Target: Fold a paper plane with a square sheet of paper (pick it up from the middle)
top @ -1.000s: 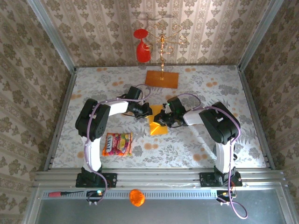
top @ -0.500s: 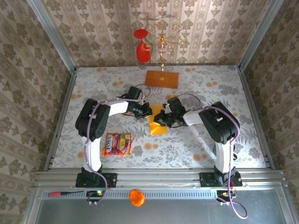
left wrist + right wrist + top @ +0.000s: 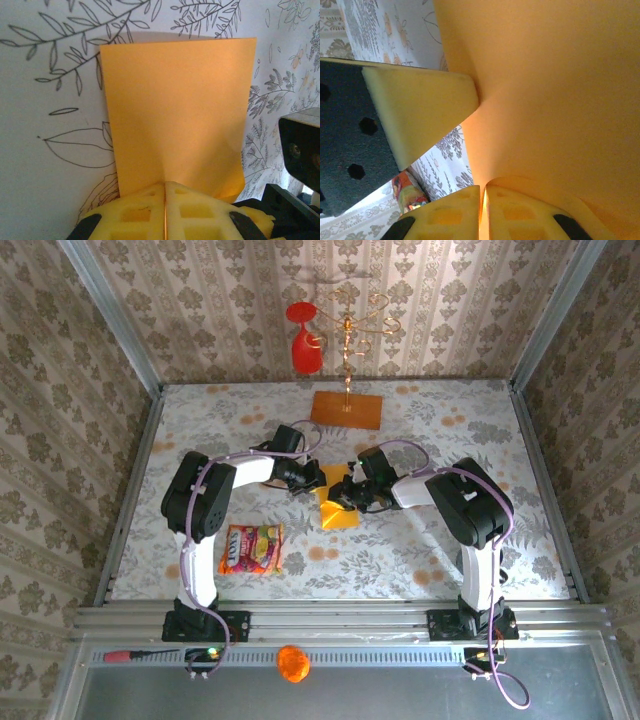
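Sheet: the square sheet of paper (image 3: 340, 508) lay mid-table, between my two arms.
Left grip: the left gripper (image 3: 165, 194) was clamped on the sheet, pads pressed together.
Right grip: the right gripper (image 3: 482, 196) pinched the sheet too, with a hairline slit between its pads.
Top view gave: board (image 3: 346, 409), red glass (image 3: 304, 340), orange ball (image 3: 292, 663).
Right wrist gave: the left pad against the sheet, and a corner of the snack packet (image 3: 410, 194).
Count: one sheet, two grippers, one packet, one board, one glass, one ball.
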Motion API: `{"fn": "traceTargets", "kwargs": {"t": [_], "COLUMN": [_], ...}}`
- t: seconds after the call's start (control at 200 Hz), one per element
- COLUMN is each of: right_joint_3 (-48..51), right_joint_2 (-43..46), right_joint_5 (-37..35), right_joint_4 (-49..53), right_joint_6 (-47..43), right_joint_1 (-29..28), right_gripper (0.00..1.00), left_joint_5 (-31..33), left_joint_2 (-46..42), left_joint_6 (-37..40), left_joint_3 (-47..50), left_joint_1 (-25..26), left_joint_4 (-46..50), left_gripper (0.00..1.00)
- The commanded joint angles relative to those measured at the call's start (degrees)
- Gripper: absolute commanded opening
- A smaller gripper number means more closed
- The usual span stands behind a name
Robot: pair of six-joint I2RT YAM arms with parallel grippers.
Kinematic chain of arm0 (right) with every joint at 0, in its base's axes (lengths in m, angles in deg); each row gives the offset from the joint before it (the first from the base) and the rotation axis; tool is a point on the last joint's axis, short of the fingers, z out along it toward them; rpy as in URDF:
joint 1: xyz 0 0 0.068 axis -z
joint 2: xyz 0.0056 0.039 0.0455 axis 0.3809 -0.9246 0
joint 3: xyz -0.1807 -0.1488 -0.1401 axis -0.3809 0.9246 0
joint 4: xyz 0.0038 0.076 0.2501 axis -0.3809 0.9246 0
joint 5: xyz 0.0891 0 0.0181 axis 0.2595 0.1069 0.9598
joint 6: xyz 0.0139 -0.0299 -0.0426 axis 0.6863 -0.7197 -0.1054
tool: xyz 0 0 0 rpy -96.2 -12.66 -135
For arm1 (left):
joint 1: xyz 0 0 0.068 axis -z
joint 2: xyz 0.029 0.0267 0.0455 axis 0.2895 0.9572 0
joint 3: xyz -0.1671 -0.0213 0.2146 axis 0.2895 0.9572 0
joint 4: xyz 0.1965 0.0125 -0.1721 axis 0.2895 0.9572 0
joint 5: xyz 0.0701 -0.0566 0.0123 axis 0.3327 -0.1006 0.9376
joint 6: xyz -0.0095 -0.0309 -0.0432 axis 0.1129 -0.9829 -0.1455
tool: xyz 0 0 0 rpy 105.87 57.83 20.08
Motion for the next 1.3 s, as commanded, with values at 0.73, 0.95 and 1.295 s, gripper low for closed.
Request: {"fn": "traceTargets", "kwargs": {"t": [0.73, 0.95, 1.295], "right_joint_3": [0.2, 0.2, -0.51], "right_joint_2": [-3.52, -2.91, -3.04], "right_joint_5": [-7.19, -10.19, -11.82], "right_joint_4": [13.41, 16.75, 17.55], "right_joint_6": [-3.53, -4.76, -4.03], "right_joint_1": [-0.25, -0.3, -0.43], "right_gripper": [0.11, 0.03, 0.0], "left_joint_5": [9.81, 12.49, 15.12], "left_joint_2": [-16.18, -14.9, -10.77], "left_joint_6": [0.98, 1.61, 0.61], "left_joint_3": [8.6, 8.23, 6.85], "left_joint_1": [0.18, 5.37, 7.71], "left_joint_4": [3.79, 5.57, 6.32], "left_gripper": [0.0, 0.0, 0.0]}}
